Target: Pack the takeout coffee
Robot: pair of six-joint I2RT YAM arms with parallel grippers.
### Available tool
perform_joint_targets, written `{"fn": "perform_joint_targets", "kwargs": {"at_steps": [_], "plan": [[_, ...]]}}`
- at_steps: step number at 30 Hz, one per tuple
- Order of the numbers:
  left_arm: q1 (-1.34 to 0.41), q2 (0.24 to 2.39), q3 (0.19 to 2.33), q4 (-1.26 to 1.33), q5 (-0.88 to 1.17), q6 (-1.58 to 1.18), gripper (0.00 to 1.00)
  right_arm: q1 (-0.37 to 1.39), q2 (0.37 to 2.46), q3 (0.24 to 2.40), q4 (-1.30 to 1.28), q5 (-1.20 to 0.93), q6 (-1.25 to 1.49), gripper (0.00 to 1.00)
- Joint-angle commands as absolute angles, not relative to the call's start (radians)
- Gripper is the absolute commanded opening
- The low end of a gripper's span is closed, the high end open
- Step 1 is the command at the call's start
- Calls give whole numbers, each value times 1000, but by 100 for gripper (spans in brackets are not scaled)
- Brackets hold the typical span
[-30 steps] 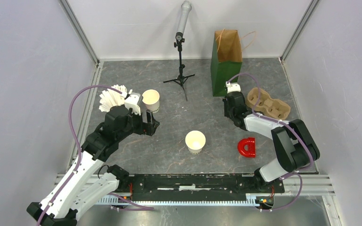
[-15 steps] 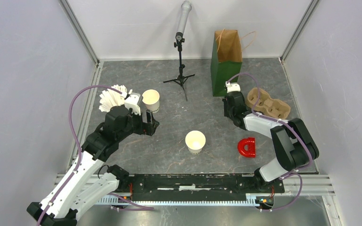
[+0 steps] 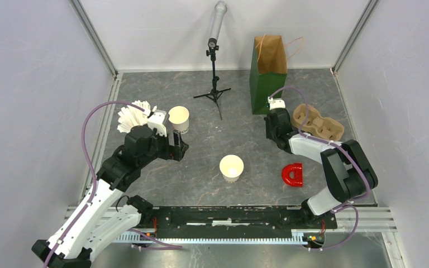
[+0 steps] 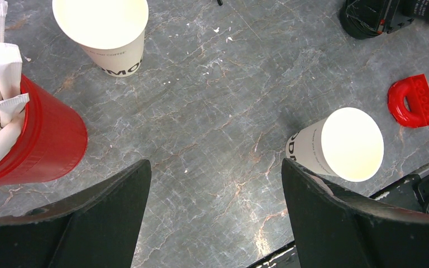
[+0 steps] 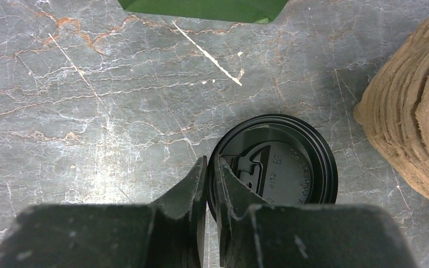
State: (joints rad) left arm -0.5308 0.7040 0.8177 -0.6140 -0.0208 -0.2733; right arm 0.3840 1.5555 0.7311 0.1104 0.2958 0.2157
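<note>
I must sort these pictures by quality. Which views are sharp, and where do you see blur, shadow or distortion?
Top external view: even soft light, sharp, only faint shadows on the table. Left wrist view: both paper cups sharp but leaning outward, probably lens distortion; its fingers dark and soft. Right wrist view: black lid sharp, its raised marks visible; the fingers blurred.

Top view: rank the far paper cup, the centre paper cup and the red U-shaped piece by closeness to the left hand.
1. Far paper cup, just beyond the left hand.
2. Centre paper cup, off to its right.
3. Red U-shaped piece, far right.
</note>
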Motion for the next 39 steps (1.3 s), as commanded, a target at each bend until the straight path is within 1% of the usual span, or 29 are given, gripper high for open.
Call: {"fn": "perform_joint_targets", "kwargs": {"at_steps": [1, 4, 8, 24, 32, 33, 35, 37, 39], "plan": [[-534, 694, 819, -594, -26, -290, 92, 379, 1566, 766, 119, 299, 228, 14], [-534, 695, 819, -593, -28, -290, 92, 379, 1565, 765, 123, 294, 227, 10], [-534, 695, 819, -594, -28, -290, 92, 379, 1559, 763, 127, 281, 225, 0], [-535, 681, 818, -581, -5, -290, 92, 379, 1491, 746, 100, 273, 243, 0], [-534, 672, 818, -574, 46, -289, 92, 379, 1462, 751, 84, 288, 237, 0], [-534, 670, 818, -571, 50, -287, 92, 379, 1467, 755, 82, 288, 234, 1], [-534, 665, 817, -569, 58, -289, 92, 379, 1478, 759, 80, 291, 233, 11], [-534, 661, 815, -569, 66, -290, 92, 379, 1489, 758, 83, 300, 238, 18], [-534, 660, 813, -568, 74, -288, 92, 379, 1503, 758, 90, 304, 239, 21]]}}
